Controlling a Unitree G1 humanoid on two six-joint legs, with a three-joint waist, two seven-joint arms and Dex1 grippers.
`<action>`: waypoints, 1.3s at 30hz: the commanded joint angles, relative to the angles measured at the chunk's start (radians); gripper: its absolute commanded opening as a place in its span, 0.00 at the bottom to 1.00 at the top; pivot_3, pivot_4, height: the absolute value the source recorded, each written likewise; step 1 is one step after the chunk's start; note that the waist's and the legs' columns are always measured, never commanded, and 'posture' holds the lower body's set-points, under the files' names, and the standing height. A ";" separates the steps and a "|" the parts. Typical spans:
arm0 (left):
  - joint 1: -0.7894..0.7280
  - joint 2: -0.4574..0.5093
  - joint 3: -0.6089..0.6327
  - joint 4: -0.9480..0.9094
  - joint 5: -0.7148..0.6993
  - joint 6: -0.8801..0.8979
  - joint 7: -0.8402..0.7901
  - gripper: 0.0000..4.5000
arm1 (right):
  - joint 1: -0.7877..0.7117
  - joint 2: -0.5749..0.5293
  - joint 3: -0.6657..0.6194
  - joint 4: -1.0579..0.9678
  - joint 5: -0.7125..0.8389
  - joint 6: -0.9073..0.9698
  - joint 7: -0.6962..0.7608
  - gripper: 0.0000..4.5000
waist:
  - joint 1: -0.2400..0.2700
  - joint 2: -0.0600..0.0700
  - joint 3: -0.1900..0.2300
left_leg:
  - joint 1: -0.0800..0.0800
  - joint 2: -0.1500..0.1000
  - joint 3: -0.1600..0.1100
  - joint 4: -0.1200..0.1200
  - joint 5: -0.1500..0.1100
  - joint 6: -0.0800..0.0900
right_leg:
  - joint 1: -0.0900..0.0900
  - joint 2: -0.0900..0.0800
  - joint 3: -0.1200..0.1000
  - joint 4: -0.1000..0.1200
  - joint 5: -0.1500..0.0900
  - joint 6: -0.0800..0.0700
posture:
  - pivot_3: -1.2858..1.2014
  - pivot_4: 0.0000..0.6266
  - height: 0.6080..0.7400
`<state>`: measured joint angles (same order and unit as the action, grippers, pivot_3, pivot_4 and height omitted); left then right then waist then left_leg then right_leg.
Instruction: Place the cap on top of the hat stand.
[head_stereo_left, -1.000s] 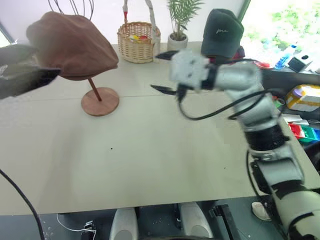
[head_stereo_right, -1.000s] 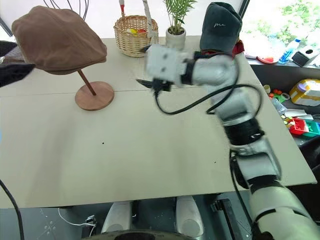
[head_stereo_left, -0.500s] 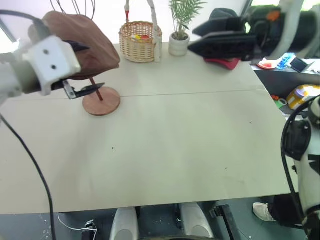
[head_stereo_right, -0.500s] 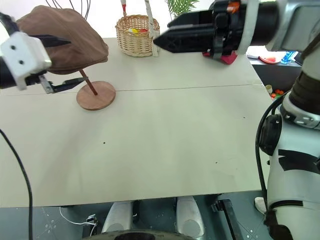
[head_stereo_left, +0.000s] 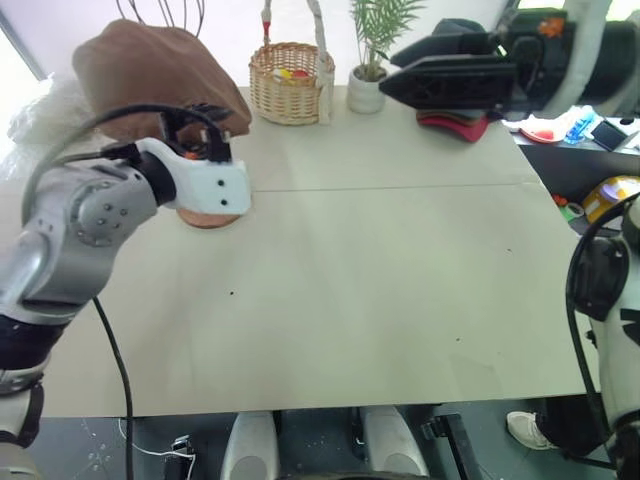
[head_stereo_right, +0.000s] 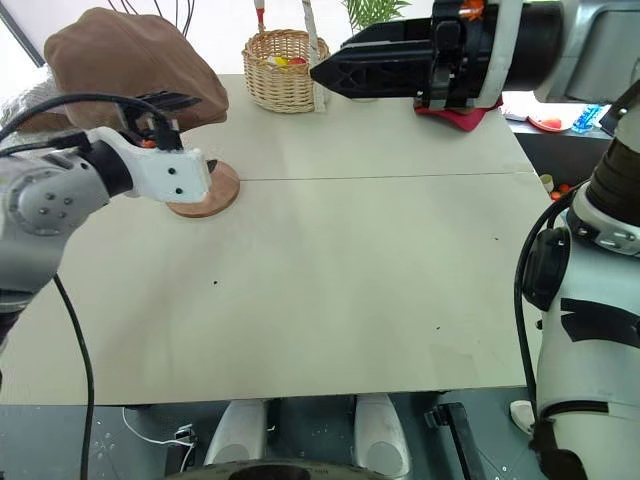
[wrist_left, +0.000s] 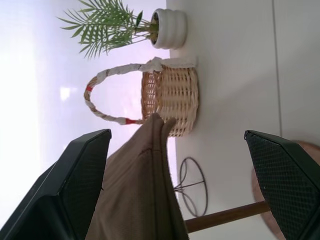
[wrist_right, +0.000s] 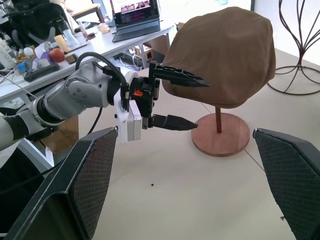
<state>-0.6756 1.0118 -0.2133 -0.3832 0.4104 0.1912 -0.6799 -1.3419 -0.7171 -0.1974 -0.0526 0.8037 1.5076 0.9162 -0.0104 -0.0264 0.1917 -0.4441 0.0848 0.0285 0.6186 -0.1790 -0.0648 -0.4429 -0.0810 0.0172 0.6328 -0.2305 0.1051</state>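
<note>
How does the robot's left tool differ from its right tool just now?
The left tool sits low beside the brown cap, which rests on the wooden hat stand, one finger at the cap's edge, the other below by the rod. The right tool is raised higher over the table's near side, away from the cap, pointing across toward the left arm. Both stand open and hold nothing.

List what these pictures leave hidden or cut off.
- Hat stand: its top is covered by the brown cap in every view.
- Left gripper: the head views hide most of its fingers behind the wrist housing.
- Right gripper: its finger bases run off the right wrist view's edge.
- Basket contents: too small.
</note>
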 joint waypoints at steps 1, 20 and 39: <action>-0.032 -0.029 -0.015 -0.044 0.119 0.038 -0.021 1.00 | -0.008 -0.006 -0.009 0.002 0.019 -0.034 -0.014 0.99 | 0.000 0.000 0.000 | 0.000 0.000 0.000 0.000 0.000 0.000 | 0.000 0.000 0.000 0.000 0.000 0.001 | 0.52 0.24 0.91; 0.015 -0.125 0.063 -0.143 0.395 0.279 -0.167 0.82 | 0.008 -0.008 0.020 0.018 0.019 -0.084 -0.065 1.00 | -0.002 0.000 0.000 | 0.000 0.000 0.000 0.000 0.000 0.000 | 0.000 0.000 0.000 0.001 0.001 0.002 | 0.52 0.24 0.91; 0.029 -0.178 0.270 -0.149 0.226 0.159 -0.039 0.01 | 0.051 -0.026 0.105 0.045 -0.015 -0.199 -0.035 1.00 | -0.002 0.000 0.000 | 0.000 0.000 -0.001 0.004 0.000 0.001 | 0.001 0.000 0.000 0.002 0.001 0.002 | 0.52 0.24 0.91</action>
<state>-0.6317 0.8317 -0.0111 -0.5118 0.6716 0.3816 -0.7626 -1.2844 -0.7247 -0.0868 0.0061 0.7926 1.3365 0.8689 -0.0121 -0.0263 0.1916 -0.4445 0.0851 0.0279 0.6227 -0.1794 -0.0638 -0.4422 -0.0808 0.0173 0.6351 -0.2294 0.1073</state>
